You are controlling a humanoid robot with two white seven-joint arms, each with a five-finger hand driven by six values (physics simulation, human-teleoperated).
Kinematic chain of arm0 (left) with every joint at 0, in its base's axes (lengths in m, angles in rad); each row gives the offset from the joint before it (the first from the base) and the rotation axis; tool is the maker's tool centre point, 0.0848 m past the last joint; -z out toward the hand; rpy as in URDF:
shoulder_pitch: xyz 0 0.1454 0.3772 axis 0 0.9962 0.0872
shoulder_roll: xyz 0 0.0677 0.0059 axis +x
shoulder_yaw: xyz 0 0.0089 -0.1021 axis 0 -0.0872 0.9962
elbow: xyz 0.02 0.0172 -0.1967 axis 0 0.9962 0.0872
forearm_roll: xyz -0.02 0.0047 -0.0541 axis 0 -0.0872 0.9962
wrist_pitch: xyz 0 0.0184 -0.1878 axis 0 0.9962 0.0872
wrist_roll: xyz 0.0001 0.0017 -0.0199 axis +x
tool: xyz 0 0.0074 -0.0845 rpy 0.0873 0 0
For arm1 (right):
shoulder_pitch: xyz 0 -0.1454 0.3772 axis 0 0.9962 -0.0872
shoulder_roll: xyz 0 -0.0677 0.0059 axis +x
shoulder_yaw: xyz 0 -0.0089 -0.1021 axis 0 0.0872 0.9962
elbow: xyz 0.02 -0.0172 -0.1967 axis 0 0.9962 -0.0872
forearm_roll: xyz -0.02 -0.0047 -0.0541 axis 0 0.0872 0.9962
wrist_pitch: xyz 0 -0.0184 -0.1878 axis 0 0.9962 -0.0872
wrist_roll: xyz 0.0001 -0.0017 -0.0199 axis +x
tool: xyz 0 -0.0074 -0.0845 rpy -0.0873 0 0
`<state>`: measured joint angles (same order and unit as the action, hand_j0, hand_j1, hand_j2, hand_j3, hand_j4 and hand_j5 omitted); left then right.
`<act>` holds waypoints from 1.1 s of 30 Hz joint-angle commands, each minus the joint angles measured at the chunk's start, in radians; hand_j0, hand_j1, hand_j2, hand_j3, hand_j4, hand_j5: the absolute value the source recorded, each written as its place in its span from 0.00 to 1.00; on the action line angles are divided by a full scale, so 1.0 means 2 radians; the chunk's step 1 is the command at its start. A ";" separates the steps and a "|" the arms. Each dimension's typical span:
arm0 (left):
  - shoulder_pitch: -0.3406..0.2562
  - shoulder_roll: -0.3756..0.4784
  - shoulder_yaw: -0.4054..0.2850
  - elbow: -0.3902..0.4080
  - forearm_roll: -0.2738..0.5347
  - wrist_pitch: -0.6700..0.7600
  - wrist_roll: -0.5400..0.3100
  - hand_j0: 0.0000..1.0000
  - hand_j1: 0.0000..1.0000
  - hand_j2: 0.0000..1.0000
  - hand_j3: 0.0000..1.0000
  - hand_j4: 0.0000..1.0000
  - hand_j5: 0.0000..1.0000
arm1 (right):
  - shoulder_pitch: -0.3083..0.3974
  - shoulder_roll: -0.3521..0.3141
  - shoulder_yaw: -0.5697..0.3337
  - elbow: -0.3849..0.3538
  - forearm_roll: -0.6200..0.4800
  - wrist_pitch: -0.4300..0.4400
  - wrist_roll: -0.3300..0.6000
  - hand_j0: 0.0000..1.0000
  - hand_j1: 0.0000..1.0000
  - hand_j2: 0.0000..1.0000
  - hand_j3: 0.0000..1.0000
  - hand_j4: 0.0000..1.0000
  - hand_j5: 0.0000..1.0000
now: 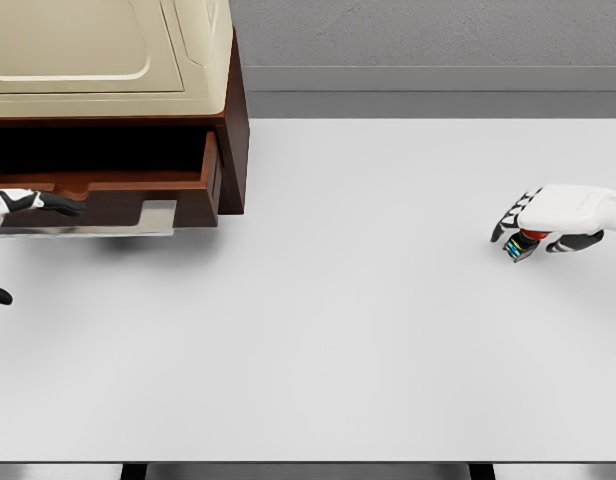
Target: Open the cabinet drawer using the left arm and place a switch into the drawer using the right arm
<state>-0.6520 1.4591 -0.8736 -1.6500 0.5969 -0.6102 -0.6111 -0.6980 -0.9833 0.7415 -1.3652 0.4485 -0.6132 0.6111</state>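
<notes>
Reaching for the switch point(519, 246) on the bench point(388, 330), right robot hand point(558, 222) is open over it, far from the cabinet point(118, 90). Drawer point(138, 185) pulled out to receive it; left robot hand point(33, 202) at its front, grip unclear.

So the cabinet point(118, 90) sat at the bench's point(338, 330) far left corner, with its drawer point(108, 185) pulled partway out. The left hand point(33, 202) was at the drawer front. Over by the right edge, the right hand point(548, 228) was at the switch point(521, 245), fingers not yet closed round it.
</notes>
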 commanded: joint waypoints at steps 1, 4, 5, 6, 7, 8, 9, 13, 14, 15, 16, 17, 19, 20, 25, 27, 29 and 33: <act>0.001 0.001 0.000 0.002 0.027 0.000 0.000 1.00 1.00 1.00 1.00 1.00 1.00 | 0.000 -0.001 0.000 0.000 -0.002 0.001 0.000 0.69 0.69 0.69 0.69 0.69 0.69; 0.001 0.002 -0.007 0.008 0.035 0.000 0.000 1.00 1.00 1.00 1.00 1.00 1.00 | 0.000 -0.001 0.000 0.000 -0.002 0.001 0.000 0.66 0.66 0.66 0.66 0.66 0.66; 0.001 0.003 -0.014 0.008 0.035 0.000 0.000 1.00 1.00 1.00 1.00 1.00 1.00 | 0.000 -0.001 0.000 0.000 -0.002 0.001 0.000 0.66 0.66 0.66 0.66 0.66 0.66; 0.001 0.008 -0.022 0.008 0.035 0.000 0.000 1.00 1.00 1.00 1.00 1.00 1.00 | 0.000 -0.001 0.000 0.000 -0.002 0.001 0.000 0.66 0.66 0.66 0.66 0.66 0.66; 0.001 0.009 -0.032 0.007 0.035 0.000 0.000 1.00 1.00 1.00 1.00 1.00 1.00 | 0.000 -0.001 0.000 0.000 -0.002 0.001 0.000 0.66 0.66 0.66 0.66 0.66 0.66; 0.001 0.012 -0.034 0.007 0.034 0.000 0.000 1.00 1.00 1.00 1.00 1.00 1.00 | 0.000 -0.001 0.000 0.000 -0.002 0.001 0.000 0.66 0.66 0.66 0.66 0.66 0.66; 0.001 0.013 -0.041 0.009 0.034 0.000 0.000 1.00 1.00 1.00 1.00 1.00 1.00 | 0.000 -0.001 -0.001 0.001 -0.002 0.001 0.000 0.63 0.63 0.63 0.63 0.63 0.63; 0.001 0.017 -0.045 0.020 0.034 0.000 0.000 1.00 1.00 1.00 1.00 1.00 1.00 | 0.000 -0.001 -0.001 0.001 -0.002 0.001 0.000 0.62 0.62 0.62 0.62 0.62 0.62; 0.001 0.018 -0.046 0.026 0.034 0.000 0.000 1.00 1.00 1.00 1.00 1.00 1.00 | 0.000 -0.001 -0.001 0.001 -0.002 0.001 0.000 0.62 0.62 0.62 0.62 0.62 0.62; 0.001 0.018 -0.046 0.027 0.034 0.000 0.000 1.00 1.00 1.00 1.00 1.00 1.00 | 0.000 -0.001 -0.001 0.001 -0.002 0.001 0.000 0.62 0.62 0.62 0.62 0.62 0.62; 0.001 0.018 -0.047 0.027 0.035 0.000 0.000 1.00 1.00 1.00 1.00 1.00 1.00 | 0.000 -0.001 -0.001 0.001 -0.002 0.001 0.000 0.59 0.59 0.59 0.59 0.59 0.59; 0.001 0.021 -0.047 0.033 0.036 0.000 0.000 1.00 1.00 1.00 1.00 1.00 1.00 | 0.000 -0.001 -0.001 0.001 -0.002 0.001 0.000 0.57 0.57 0.57 0.57 0.57 0.57; 0.001 0.026 -0.050 0.033 0.037 0.000 0.000 1.00 1.00 1.00 1.00 1.00 1.00 | 0.000 -0.001 -0.001 0.001 -0.003 0.001 0.000 0.51 0.51 0.51 0.51 0.51 0.51; 0.001 0.033 -0.054 0.033 0.038 0.000 0.000 1.00 1.00 1.00 1.00 1.00 1.00 | 0.000 -0.001 -0.001 0.001 -0.003 0.001 0.000 0.50 0.50 0.50 0.50 0.50 0.50; -0.001 0.038 -0.056 0.028 0.038 0.000 0.000 1.00 1.00 1.00 1.00 1.00 1.00 | 0.000 -0.001 -0.001 0.001 -0.003 0.001 0.000 0.45 0.45 0.45 0.45 0.45 0.45; -0.001 0.041 -0.055 0.020 0.037 0.000 0.000 1.00 1.00 1.00 1.00 1.00 1.00 | 0.000 -0.001 -0.001 0.001 -0.003 0.001 0.000 0.42 0.42 0.42 0.42 0.42 0.42; -0.001 0.049 -0.055 0.017 0.038 0.000 0.000 1.00 1.00 1.00 1.00 1.00 1.00 | 0.000 0.000 -0.001 0.001 -0.003 0.001 0.000 0.42 0.42 0.42 0.42 0.42 0.42; -0.007 0.048 -0.050 0.018 0.034 0.000 0.000 1.00 1.00 1.00 1.00 1.00 1.00 | 0.001 0.002 -0.007 0.001 -0.006 0.001 0.000 0.38 0.38 0.38 0.38 0.38 0.38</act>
<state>-0.6674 1.5516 -0.9788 -1.6115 0.6549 -0.6143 -0.6115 -0.6949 -0.9803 0.7328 -1.3635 0.4430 -0.6138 0.6111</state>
